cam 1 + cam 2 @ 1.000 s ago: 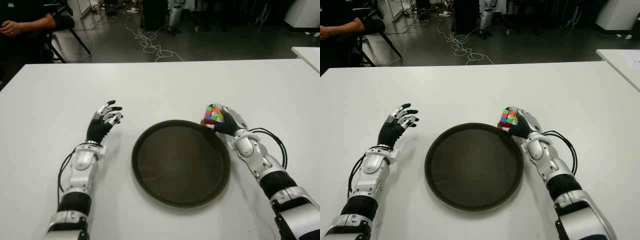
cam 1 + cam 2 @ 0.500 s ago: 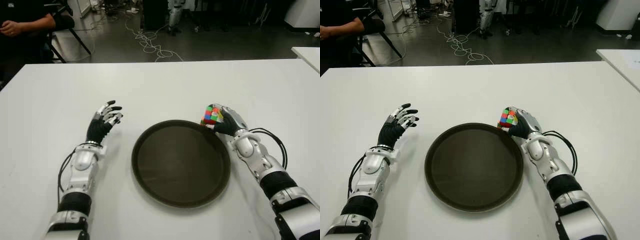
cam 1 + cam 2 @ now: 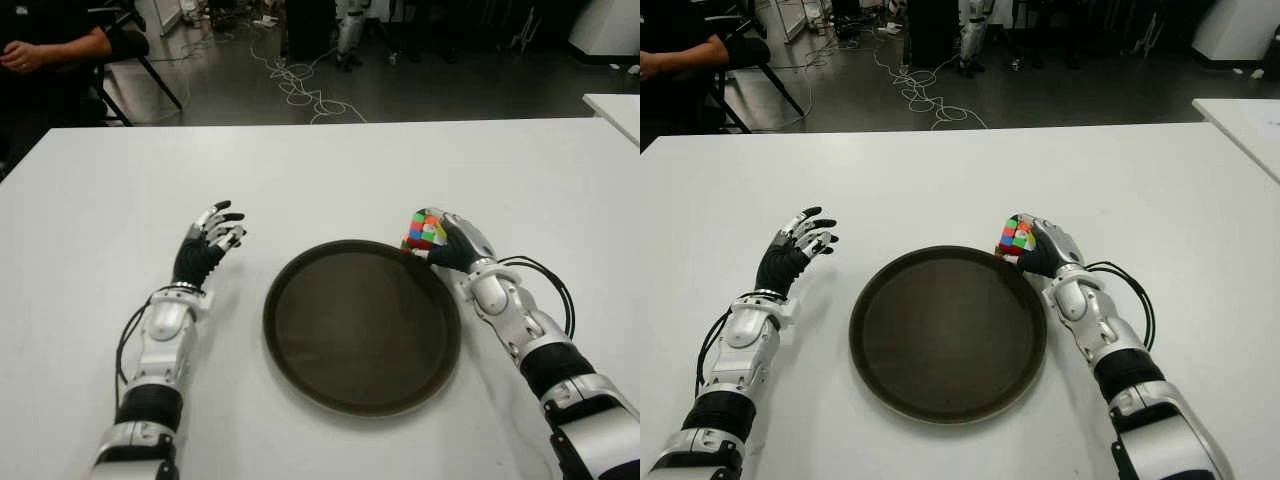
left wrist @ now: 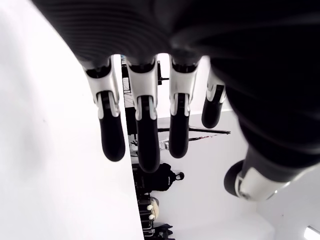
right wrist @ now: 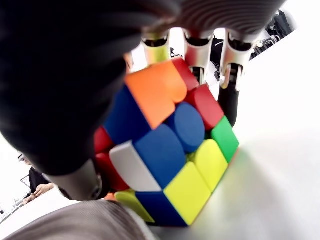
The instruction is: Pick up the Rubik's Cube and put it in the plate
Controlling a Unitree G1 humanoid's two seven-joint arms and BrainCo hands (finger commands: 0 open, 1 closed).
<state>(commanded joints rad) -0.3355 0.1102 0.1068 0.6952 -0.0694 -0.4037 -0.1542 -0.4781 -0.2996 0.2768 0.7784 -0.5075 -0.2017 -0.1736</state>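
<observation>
The Rubik's Cube (image 3: 423, 231) is a small multicoloured cube just past the far right rim of the plate (image 3: 300, 340), a round dark brown dish in the middle of the white table (image 3: 330, 170). My right hand (image 3: 447, 240) is shut on the cube; in the right wrist view its fingers (image 5: 196, 47) wrap over the cube (image 5: 165, 145), whose lower corner sits close to the table. My left hand (image 3: 208, 242) hovers left of the plate, fingers spread, holding nothing.
A person sits at the far left beyond the table (image 3: 45, 45). Cables (image 3: 295, 80) lie on the floor behind. Another white table's corner (image 3: 615, 105) shows at the far right.
</observation>
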